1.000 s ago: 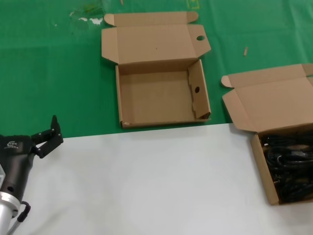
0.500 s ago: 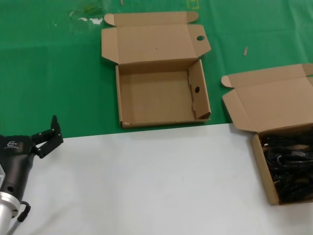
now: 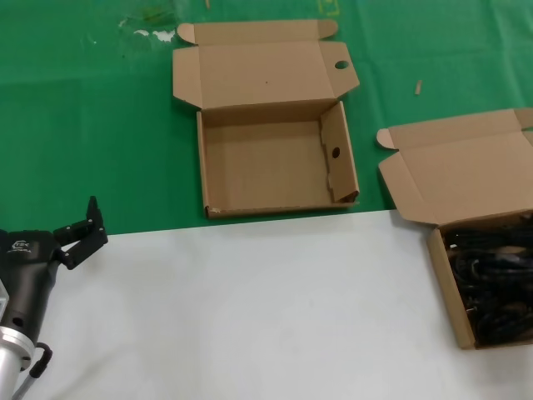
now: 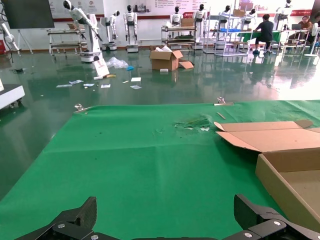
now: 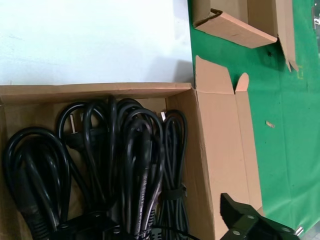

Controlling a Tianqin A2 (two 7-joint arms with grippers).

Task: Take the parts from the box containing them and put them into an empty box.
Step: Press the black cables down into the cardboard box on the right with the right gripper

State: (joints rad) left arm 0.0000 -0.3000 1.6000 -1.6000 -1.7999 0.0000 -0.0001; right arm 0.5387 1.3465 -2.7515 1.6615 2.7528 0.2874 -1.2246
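Note:
The empty box (image 3: 268, 163), with a round finger hole in its lid corner and one in a side wall, lies open on the green mat; its left wall shows in the left wrist view (image 4: 280, 185). The box containing the parts (image 3: 454, 287) sits at the right edge, lid folded back. The parts (image 3: 493, 287) are black looped cables that fill it. In the right wrist view my right gripper (image 5: 165, 225) hangs open just above the cables (image 5: 125, 165), one finger over the box wall (image 5: 205, 165). My left gripper (image 3: 83, 229) is parked open at the lower left (image 4: 165, 220).
The near half of the table is white (image 3: 250, 308) and the far half is a green mat (image 3: 83, 125). A corner of the empty box (image 5: 235, 25) shows far off in the right wrist view. Small scraps lie on the mat near its far edge (image 3: 150, 33).

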